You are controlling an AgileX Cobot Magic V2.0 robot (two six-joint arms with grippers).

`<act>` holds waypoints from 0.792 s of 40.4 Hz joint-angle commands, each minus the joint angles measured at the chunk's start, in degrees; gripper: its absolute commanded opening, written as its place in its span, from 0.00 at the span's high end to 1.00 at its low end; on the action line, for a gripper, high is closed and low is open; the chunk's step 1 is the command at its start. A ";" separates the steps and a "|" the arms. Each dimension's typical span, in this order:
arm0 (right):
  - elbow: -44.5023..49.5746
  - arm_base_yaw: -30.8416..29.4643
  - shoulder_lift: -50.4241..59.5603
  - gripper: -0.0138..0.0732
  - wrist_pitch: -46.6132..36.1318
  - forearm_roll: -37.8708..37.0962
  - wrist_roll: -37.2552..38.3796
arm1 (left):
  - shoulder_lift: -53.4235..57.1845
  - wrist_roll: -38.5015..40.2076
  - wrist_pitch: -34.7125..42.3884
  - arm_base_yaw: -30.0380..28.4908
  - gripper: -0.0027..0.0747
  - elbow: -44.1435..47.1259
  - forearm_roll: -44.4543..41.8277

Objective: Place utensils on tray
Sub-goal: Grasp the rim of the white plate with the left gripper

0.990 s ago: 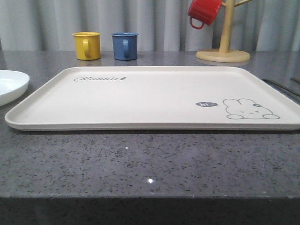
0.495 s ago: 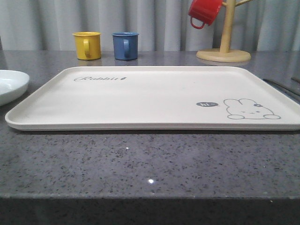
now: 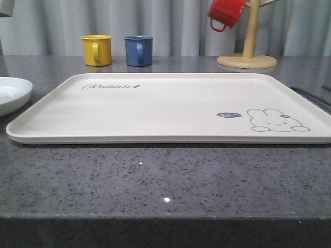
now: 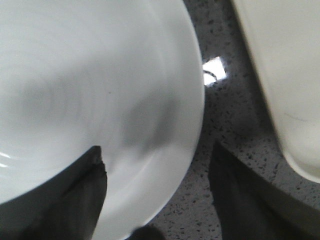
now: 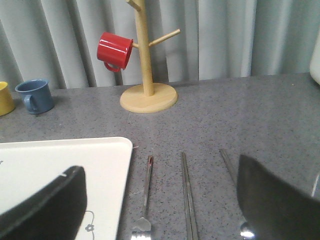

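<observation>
The cream tray (image 3: pixel 155 135) with the rabbit drawing lies in the middle of the table. The round white plate (image 3: pixel 10 95) sits just left of it. My left gripper (image 4: pixel 156 147) hovers open close over the plate (image 4: pixel 90 80), one finger over its bowl and the other over the counter, so the rim lies between them. Right of the tray (image 5: pixel 65 165) lie the fork (image 5: pixel 146 190), the chopsticks (image 5: pixel 187 200) and the spoon (image 5: pixel 230 167), side by side on the counter. My right gripper (image 5: pixel 160 167) is open above them, holding nothing.
A yellow mug (image 3: pixel 96 50) and a blue mug (image 3: pixel 138 50) stand behind the tray. A red mug (image 3: pixel 225 13) hangs on a wooden mug tree (image 3: pixel 246 57) at the back right. Thin utensil handles (image 3: pixel 310 95) show at the tray's right edge.
A pale grey shape has come into the top left corner of the front view. The tray, plate and mugs have not moved.
</observation>
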State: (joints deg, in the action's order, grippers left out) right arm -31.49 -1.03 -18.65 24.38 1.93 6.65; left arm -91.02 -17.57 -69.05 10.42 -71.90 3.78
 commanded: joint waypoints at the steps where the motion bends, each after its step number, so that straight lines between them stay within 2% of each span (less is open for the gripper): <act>1: -1.93 -0.25 -0.86 0.11 -4.28 -0.04 -0.34 | 1.87 -0.04 0.21 0.37 0.47 -1.17 0.72; 14: -1.93 -0.25 -0.86 0.11 -4.28 -0.04 -0.34 | 0.49 -0.04 1.14 0.37 0.52 1.39 0.72; 17: -1.93 -0.25 -0.86 0.11 -4.28 -0.04 -0.34 | 0.22 -0.04 1.06 0.37 0.61 1.39 0.72; 23: -1.93 -0.25 -0.86 0.11 -4.28 -0.04 -0.34 | 0.12 -0.04 1.11 0.37 0.98 1.28 0.17; 32: -1.93 -0.25 -0.86 0.11 -4.28 -0.04 -0.34 | 1.24 0.66 -0.87 1.65 0.99 -3.56 -2.65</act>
State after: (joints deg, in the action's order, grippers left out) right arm -31.49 -1.03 -18.65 24.38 1.93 6.65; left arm -92.27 -17.92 -68.89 10.79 -71.96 1.84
